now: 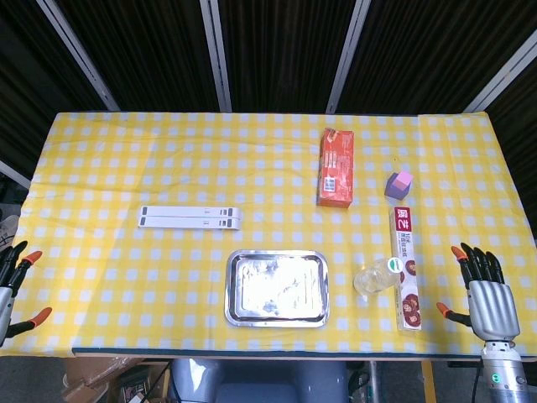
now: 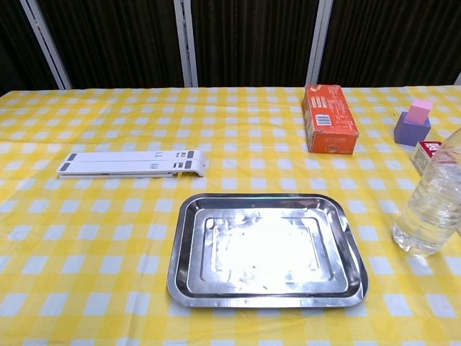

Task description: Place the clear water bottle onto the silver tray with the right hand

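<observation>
Clear plastic water bottle (image 1: 375, 279) stands upright on the yellow-and-white checked worktop (image 1: 168, 151), cap uppermost, just to the right of the rectangular silver metal tray (image 1: 276, 287) and apart from its rim. A long red-and-white printed box (image 1: 406, 267) lies immediately beside the bottle on its far side from the tray; whether the two touch cannot be told. Right hand (image 1: 488, 291) hovers above the right edge of the worktop, fingers spread, holding nothing. Bottle lies inboard of this hand, towards the tray, with the printed box between hand and bottle. Left hand (image 1: 15, 281) hovers above the opposite edge, fingers apart, holding nothing, well apart from the bottle; the right hand is clearly the nearer. Judgement: grasp not yet begun; the reach must pass leftward over or around the box, then carry the upright bottle a short way further left onto the tray
</observation>
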